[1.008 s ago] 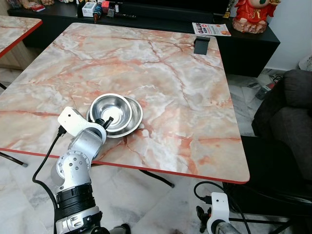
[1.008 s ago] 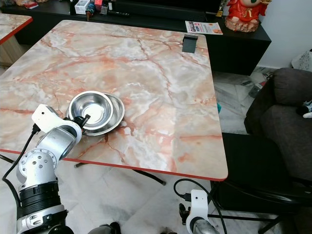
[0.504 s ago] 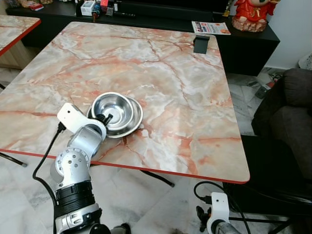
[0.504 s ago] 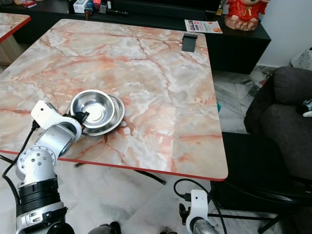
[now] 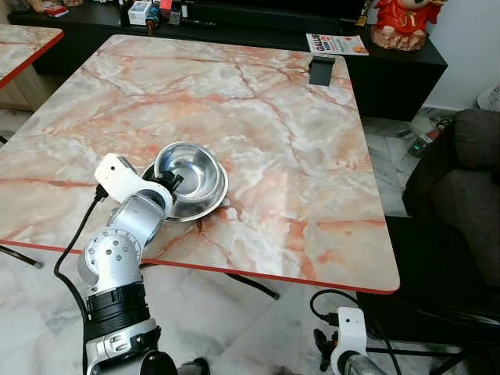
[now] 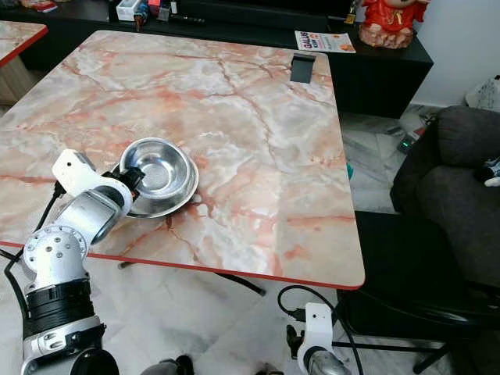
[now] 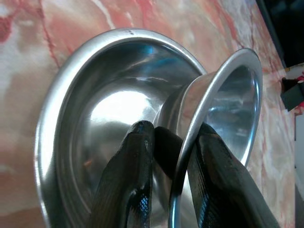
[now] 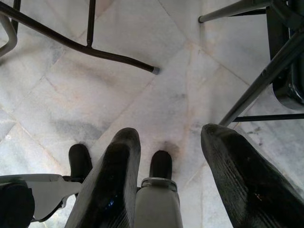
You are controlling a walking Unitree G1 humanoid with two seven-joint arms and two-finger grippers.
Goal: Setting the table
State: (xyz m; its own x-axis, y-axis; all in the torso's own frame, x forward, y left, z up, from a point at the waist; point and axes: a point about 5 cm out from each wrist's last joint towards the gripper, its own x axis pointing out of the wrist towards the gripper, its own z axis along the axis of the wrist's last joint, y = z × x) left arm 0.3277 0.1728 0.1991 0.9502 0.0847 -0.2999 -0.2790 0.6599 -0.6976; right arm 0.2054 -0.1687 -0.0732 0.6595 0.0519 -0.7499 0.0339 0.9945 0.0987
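Two stacked steel bowls sit near the front left of the marble table. The upper bowl is tilted, its near rim lifted out of the lower bowl. My left gripper is shut on the upper bowl's near rim. In the left wrist view one finger is inside the lower bowl and under the upper bowl, the other inside the upper one. My right gripper hangs open over the floor, holding nothing.
A black block stands at the table's far right edge, with a leaflet behind it on the dark sideboard. A red figurine stands there too. A dark armchair is at the right. Another table's corner is at far left.
My left gripper has lifted the upper bowl's near rim, tipping that bowl up and away from me. The lower bowl stays on the table.
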